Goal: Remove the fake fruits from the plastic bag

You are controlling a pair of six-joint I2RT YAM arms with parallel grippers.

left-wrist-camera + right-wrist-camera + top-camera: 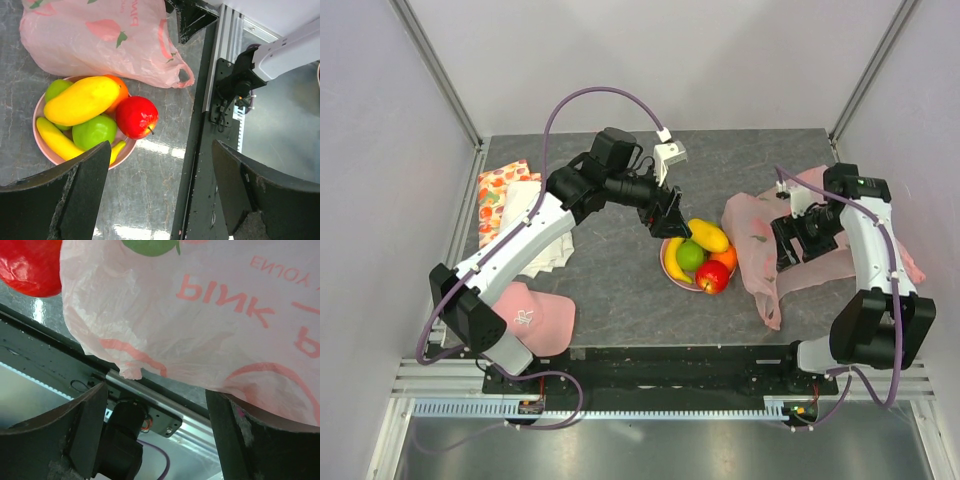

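Observation:
The fake fruits are heaped on a pink plate (673, 278): a yellow mango (82, 100), a red apple (136, 116), a green apple (94, 131), an orange (119, 90) and a banana (55, 140). The pale-pink plastic bag (765, 245) lies crumpled just right of the plate. My left gripper (665, 215) hangs open over the plate's back-left edge, with nothing between its fingers (75, 190). My right gripper (790, 240) hovers open at the bag. In the right wrist view the bag (200, 315) drapes ahead of the fingers and rests on the right fingertip (260, 415).
A fruit-printed cloth (500, 195) and a white cloth (535, 235) lie at the far left. A pink cloth with a logo (535, 315) sits by the left arm's base. The black front rail (670, 355) bounds the table's near edge.

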